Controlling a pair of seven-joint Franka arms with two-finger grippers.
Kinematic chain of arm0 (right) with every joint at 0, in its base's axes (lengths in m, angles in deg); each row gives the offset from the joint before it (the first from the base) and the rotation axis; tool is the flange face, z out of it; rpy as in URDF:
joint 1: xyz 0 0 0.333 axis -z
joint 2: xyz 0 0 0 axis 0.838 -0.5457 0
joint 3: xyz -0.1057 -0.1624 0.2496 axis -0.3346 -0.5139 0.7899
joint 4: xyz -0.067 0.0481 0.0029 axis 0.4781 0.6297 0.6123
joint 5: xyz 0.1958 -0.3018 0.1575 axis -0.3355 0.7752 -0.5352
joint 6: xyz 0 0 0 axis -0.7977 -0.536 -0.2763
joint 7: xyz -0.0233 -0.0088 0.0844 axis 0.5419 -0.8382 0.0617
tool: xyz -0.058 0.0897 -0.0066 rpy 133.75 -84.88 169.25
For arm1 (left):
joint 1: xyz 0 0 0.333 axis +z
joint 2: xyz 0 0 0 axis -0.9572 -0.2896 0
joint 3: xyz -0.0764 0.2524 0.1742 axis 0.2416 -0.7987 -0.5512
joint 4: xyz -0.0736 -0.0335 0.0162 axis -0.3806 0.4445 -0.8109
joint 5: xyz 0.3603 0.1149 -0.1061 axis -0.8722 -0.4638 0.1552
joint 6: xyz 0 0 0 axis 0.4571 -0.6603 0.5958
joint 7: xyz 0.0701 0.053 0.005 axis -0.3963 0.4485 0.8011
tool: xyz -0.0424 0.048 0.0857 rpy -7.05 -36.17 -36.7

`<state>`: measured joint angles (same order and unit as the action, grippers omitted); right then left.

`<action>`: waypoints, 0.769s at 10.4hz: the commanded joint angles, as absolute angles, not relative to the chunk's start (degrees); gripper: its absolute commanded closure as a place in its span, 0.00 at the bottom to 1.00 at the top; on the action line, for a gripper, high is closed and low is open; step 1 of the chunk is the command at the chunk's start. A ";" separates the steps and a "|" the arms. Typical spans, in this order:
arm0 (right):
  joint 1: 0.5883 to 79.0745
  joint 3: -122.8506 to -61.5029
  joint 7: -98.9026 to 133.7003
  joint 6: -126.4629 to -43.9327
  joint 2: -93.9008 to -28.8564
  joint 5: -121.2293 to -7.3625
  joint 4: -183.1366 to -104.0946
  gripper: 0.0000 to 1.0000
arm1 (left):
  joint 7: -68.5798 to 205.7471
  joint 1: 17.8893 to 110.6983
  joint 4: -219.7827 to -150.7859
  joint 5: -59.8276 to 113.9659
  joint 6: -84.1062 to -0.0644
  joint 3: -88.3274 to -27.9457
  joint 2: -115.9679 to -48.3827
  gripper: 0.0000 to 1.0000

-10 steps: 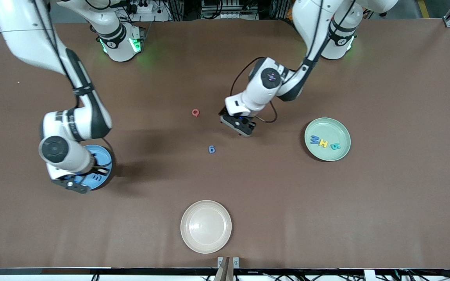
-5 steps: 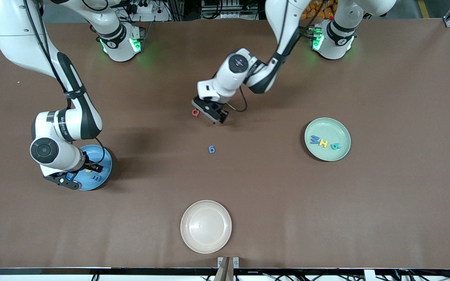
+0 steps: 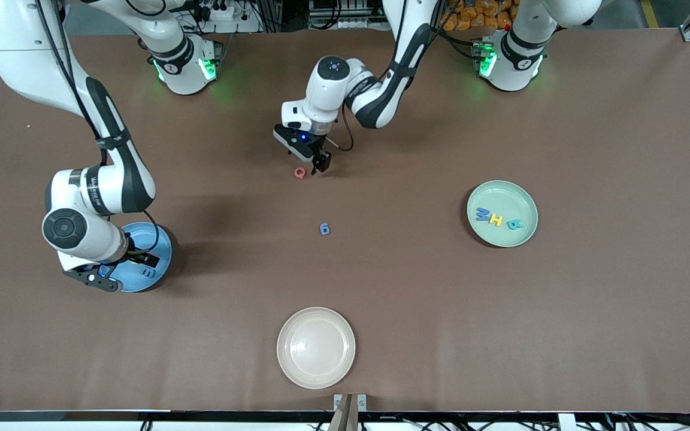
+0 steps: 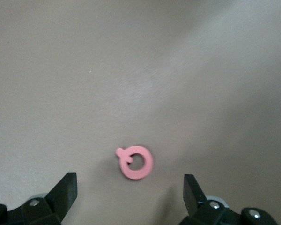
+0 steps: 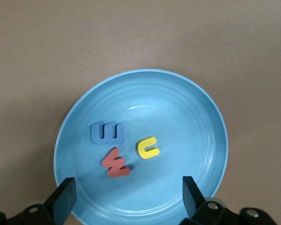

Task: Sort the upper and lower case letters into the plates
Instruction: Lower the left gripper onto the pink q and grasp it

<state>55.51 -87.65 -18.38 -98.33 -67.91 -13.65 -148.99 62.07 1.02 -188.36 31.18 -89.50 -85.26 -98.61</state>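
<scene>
The right arm hides much of the blue plate (image 3: 152, 263) near the table's right-arm end; the right gripper (image 5: 126, 199) hangs wide open and empty above its three letters: blue (image 5: 108, 133), red (image 5: 115, 163), yellow (image 5: 148, 146). The left gripper (image 4: 130, 190), open and empty, hovers over the pink letter (image 3: 300, 173) mid-table. A blue letter (image 3: 324, 229) lies nearer the camera. The green plate (image 3: 502, 191) holds three letters.

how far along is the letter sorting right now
Six of eight letters look sorted: three in the green plate, three in the blue plate. In hand: the left gripper, jaws open, is by the red letter. The blue letter is left. The right gripper hangs open over the blue plate.
</scene>
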 commanded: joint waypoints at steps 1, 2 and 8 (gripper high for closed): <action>55.88 -86.82 -17.78 -98.16 -62.46 -13.48 -153.03 0.00 | 60.27 0.39 -182.71 28.36 -89.89 -86.75 -104.61 0.00; 55.79 -86.73 -16.65 -97.64 -60.43 -13.74 -154.27 0.00 | 57.66 0.39 -181.47 28.36 -89.89 -86.75 -105.15 0.00; 54.65 -86.03 -12.51 -95.26 -55.06 -18.40 -154.72 0.00 | 52.89 0.31 -180.84 24.41 -89.46 -87.01 -106.65 0.03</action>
<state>55.19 -86.38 -13.40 -95.34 -57.93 -17.35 -152.59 56.06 0.98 -182.68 26.57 -89.67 -86.11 -104.84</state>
